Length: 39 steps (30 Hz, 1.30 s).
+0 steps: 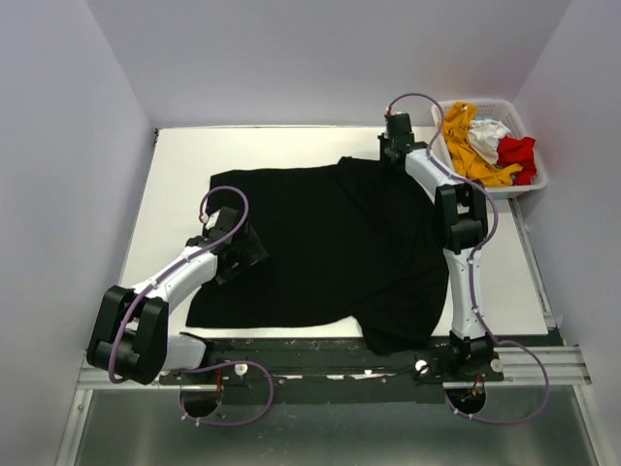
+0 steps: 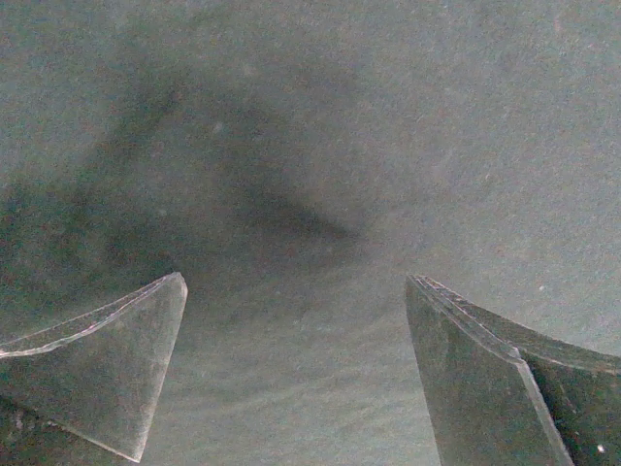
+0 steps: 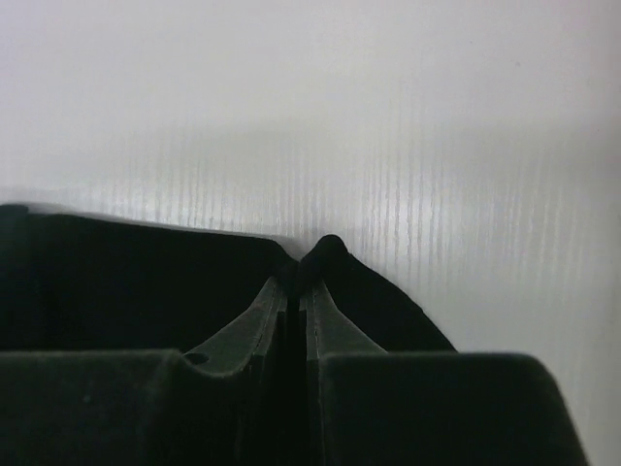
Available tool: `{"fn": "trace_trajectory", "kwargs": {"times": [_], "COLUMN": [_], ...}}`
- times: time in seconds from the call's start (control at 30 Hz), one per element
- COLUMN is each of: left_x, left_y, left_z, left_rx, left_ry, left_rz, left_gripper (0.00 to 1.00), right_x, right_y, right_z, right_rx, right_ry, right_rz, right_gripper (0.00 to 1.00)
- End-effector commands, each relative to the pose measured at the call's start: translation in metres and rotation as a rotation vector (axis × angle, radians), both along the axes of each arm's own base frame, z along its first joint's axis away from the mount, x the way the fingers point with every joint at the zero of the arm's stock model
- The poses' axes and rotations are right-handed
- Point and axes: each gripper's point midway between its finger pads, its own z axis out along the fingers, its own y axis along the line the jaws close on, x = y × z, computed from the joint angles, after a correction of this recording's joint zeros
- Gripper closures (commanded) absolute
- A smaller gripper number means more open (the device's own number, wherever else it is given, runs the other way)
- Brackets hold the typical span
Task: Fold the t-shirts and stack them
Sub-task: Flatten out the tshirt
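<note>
Right arm was stretched far out, right tool (image 3: 296, 277) pinched tight on the black t-shirt (image 1: 330, 243) at its far edge. Left arm sat bent low, left tool (image 2: 296, 320) wide open over that shirt, which lay spread on the counter (image 1: 179, 165).

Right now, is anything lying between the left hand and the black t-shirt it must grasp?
Nothing visible does. The left hand is open right above the black t-shirt, and its wrist view shows only bare black cloth between the fingers. The right hand is shut on the shirt's far edge.
</note>
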Motion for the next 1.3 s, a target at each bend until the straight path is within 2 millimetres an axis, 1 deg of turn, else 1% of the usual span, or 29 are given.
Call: {"fn": "trace_trajectory", "kwargs": {"times": [0.0, 0.07, 0.1, 0.13, 0.17, 0.23, 0.27, 0.3, 0.33, 0.37, 0.4, 0.43, 0.47, 0.53, 0.57, 0.6, 0.63, 0.7, 0.73, 0.8, 0.87, 0.93, 1.0, 1.1, 1.13, 1.17, 1.2, 1.27], "left_x": [-0.009, -0.007, -0.006, -0.004, -0.003, -0.001, 0.0, 0.001, 0.002, 0.004, 0.005, 0.005, 0.006, 0.005, 0.005, 0.005, 0.004, 0.004, 0.004, 0.003, 0.003, 0.003, 0.003, 0.003, 0.003, 0.003, 0.003, 0.001], "left_y": [0.0, -0.004, -0.006, -0.007, -0.008, -0.009, -0.009, -0.009, -0.009, -0.009, -0.008, -0.007, -0.007, -0.006, -0.006, -0.006, -0.006, -0.007, -0.008, -0.009, -0.01, -0.011, -0.012, -0.015, -0.016, -0.016, -0.017, -0.017], "left_z": [0.007, 0.012, 0.016, 0.02, 0.024, 0.031, 0.034, 0.036, 0.039, 0.042, 0.044, 0.045, 0.046, 0.047, 0.047, 0.046, 0.045, 0.044, 0.043, 0.04, 0.037, 0.034, 0.03, 0.022, 0.02, 0.018, 0.016, 0.012], "left_rx": [-0.028, -0.053, -0.065, -0.074, -0.081, -0.09, -0.093, -0.093, -0.093, -0.091, -0.087, -0.081, -0.08, -0.08, -0.084, -0.084, -0.087, -0.09, -0.092, -0.097, -0.102, -0.103, -0.105, -0.111, -0.112, -0.112, -0.112, -0.11], "left_ry": [-0.013, -0.036, -0.053, -0.066, -0.08, -0.107, -0.12, -0.132, -0.142, -0.151, -0.156, -0.159, -0.163, -0.175, -0.181, -0.184, -0.183, -0.181, -0.175, -0.168, -0.161, -0.15, -0.14, -0.116, -0.109, -0.103, -0.093, -0.082], "left_rz": [0.006, -0.007, -0.012, -0.015, -0.015, -0.018, -0.019, -0.02, -0.021, -0.021, -0.022, -0.018, -0.017, -0.016, -0.016, -0.015, -0.017, -0.02, -0.021, -0.025, -0.029, -0.03, -0.033, -0.041, -0.043, -0.047, -0.046, -0.048], "left_gripper": [0.01, 0.02, 0.01, 0.01, 0.02, 0.02, 0.01, 0.02, 0.02, 0.01, 0.01, 0.02, 0.01, 0.01, 0.01, 0.01, 0.01, 0.02, 0.01, 0.02, 0.01, 0.01, 0.01, 0.01, 0.02, 0.01, 0.01, 0.02], "right_x": [-0.002, -0.025, -0.039, -0.058, -0.076, -0.12, -0.147, -0.17, -0.201, -0.223, -0.256, -0.282, -0.306, -0.348, -0.366, -0.377, -0.383, -0.374, -0.366, -0.354, -0.344, -0.332, -0.321, -0.307, -0.303, -0.297, -0.292, -0.282], "right_y": [0.015, 0.032, 0.041, 0.046, 0.052, 0.062, 0.069, 0.076, 0.088, 0.098, 0.111, 0.12, 0.129, 0.134, 0.132, 0.127, 0.122, 0.11, 0.107, 0.112, 0.121, 0.124, 0.128, 0.147, 0.151, 0.154, 0.151, 0.149], "right_z": [0.103, 0.114, 0.115, 0.116, 0.112, 0.101, 0.092, 0.088, 0.07, 0.068, 0.053, 0.045, 0.038, 0.025, 0.017, 0.014, 0.014, 0.025, 0.036, 0.057, 0.071, 0.076, 0.076, 0.068, 0.062, 0.06, 0.052, 0.045], "right_rx": [0.096, 0.149, 0.162, 0.164, 0.164, 0.175, 0.182, 0.183, 0.181, 0.182, 0.187, 0.216, 0.24, 0.243, 0.216, 0.19, 0.172, 0.132, 0.129, 0.151, 0.18, 0.168, 0.128, 0.094, 0.085, 0.088, 0.076, 0.09], "right_ry": [-0.182, -0.18, -0.166, -0.146, -0.123, -0.081, -0.054, -0.049, -0.008, -0.003, 0.04, 0.064, 0.086, 0.127, 0.153, 0.177, 0.193, 0.148, 0.109, 0.049, -0.002, -0.038, -0.05, -0.033, -0.018, -0.008, 0.022, 0.052], "right_rz": [0.087, 0.172, 0.205, 0.221, 0.232, 0.238, 0.248, 0.252, 0.259, 0.256, 0.282, 0.286, 0.298, 0.326, 0.333, 0.336, 0.334, 0.27, 0.233, 0.219, 0.223, 0.203, 0.208, 0.26, 0.262, 0.242, 0.214, 0.161], "right_gripper": [0.89, 0.88, 0.87, 0.87, 0.87, 0.87, 0.87, 0.86, 0.85, 0.85, 0.85, 0.84, 0.8, 0.61, 0.54, 0.44, 0.37, 0.24, 0.18, 0.01, 0.0, 0.0, 0.0, 0.0, 0.0, 0.0, 0.0, 0.0]}}
